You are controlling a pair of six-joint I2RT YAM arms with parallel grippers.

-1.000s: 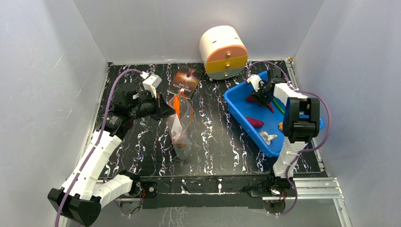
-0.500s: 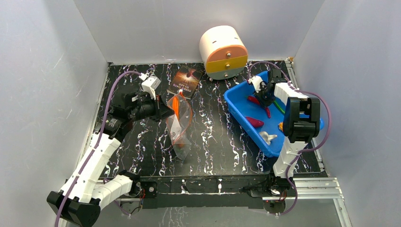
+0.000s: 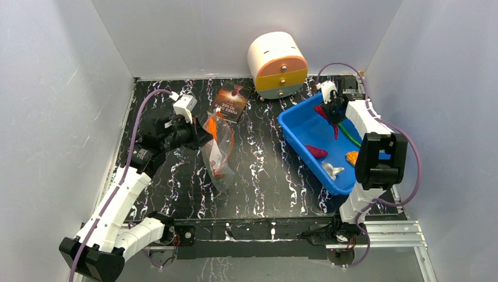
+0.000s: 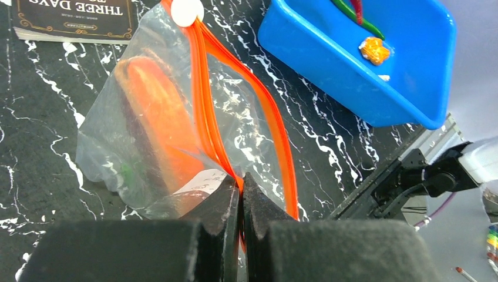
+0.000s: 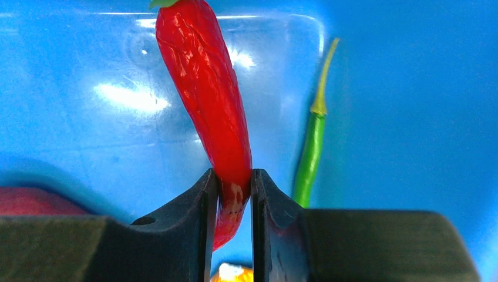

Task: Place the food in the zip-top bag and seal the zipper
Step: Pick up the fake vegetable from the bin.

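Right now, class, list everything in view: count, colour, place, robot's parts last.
zip-top bag: one, clear with orange zipper, centre
curved slice: one, orange-brown, inside the bag
tray: one, blue, right side
red chili: one, red, held over the tray
green stick: one, green, in the tray
magenta piece: one, magenta, in the tray
white lump: one, white, in the tray
orange bit: one, orange, in the tray
book: one, dark, behind the bag
drawer chest: one, white, orange and yellow drawers, back edge
left gripper: one, black, shut on the bag's mouth
right gripper: one, black, shut on the red chili
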